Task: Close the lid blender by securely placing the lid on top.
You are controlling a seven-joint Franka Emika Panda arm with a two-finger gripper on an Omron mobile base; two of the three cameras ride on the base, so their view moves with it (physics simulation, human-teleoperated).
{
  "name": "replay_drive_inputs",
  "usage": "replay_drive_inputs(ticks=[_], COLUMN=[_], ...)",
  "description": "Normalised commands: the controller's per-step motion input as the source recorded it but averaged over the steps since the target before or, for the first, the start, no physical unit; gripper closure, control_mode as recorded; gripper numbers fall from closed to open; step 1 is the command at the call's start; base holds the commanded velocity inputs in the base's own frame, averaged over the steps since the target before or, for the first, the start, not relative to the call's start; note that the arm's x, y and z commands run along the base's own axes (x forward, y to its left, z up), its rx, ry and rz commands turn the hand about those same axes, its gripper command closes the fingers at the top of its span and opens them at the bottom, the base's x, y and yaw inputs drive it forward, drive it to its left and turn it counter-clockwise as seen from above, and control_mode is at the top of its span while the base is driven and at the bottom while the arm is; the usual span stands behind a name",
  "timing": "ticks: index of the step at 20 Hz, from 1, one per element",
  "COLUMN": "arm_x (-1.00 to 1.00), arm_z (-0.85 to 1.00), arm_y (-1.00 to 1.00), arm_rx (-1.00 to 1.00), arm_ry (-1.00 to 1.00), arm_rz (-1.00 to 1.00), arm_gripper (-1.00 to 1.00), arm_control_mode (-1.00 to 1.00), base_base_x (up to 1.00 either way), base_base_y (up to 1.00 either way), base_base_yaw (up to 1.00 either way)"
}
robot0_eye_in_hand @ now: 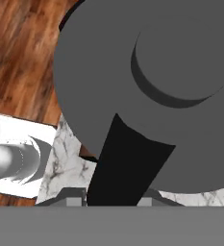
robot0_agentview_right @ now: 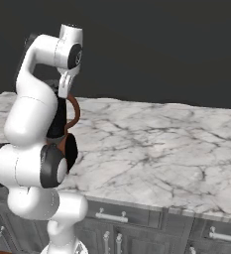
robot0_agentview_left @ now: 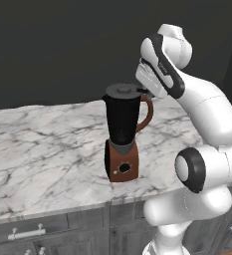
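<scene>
The blender [robot0_agentview_left: 122, 134] stands upright near the front edge of the marble counter [robot0_agentview_left: 48, 149], with its black jar, reddish-brown handle [robot0_agentview_left: 148, 115] and reddish-brown base. The dark grey lid [robot0_agentview_left: 122, 90] lies flat on the jar's mouth. My gripper [robot0_agentview_left: 144, 91] reaches in from the right at lid height and is shut on the lid's side tab. In the hand view the lid [robot0_eye_in_hand: 147, 72] is very close, its raised knob at the upper right, and its dark tab [robot0_eye_in_hand: 128, 158] runs down between my fingertips [robot0_eye_in_hand: 111, 199]. In the right base view my arm hides most of the blender [robot0_agentview_right: 72, 116].
The counter [robot0_agentview_right: 161, 144] stretches wide to the right of the blender. Below its front edge are grey cabinet drawers with metal handles [robot0_agentview_left: 27, 232] [robot0_agentview_right: 111, 216]. A dark wall rises behind. Wooden floor [robot0_eye_in_hand: 22, 48] shows past the counter's edge in the hand view.
</scene>
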Motion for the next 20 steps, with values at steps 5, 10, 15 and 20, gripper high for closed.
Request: replay_drive_inputs(ticks=[5, 10, 15, 20], arm_x=[0.03, -0.24, -0.24, -0.04], arm_z=[-0.02, -0.01, 0.0, -0.21], arm_y=[0.0, 0.08, 0.18, 0.13], arm_rx=[-0.01, -0.02, -0.05, -0.02], arm_ry=[0.03, -0.04, -0.05, -0.01], arm_rz=[0.23, 0.16, 0.13, 0.09], arm_gripper=[1.0, 1.0, 1.0, 1.0], arm_control_mode=[-1.0, -1.0, -1.0, -1.0], base_base_x=[0.0, 0.0, 0.0, 0.0], base_base_y=[0.0, 0.0, 0.0, 0.0], base_base_yaw=[0.0, 0.0, 0.0, 0.0])
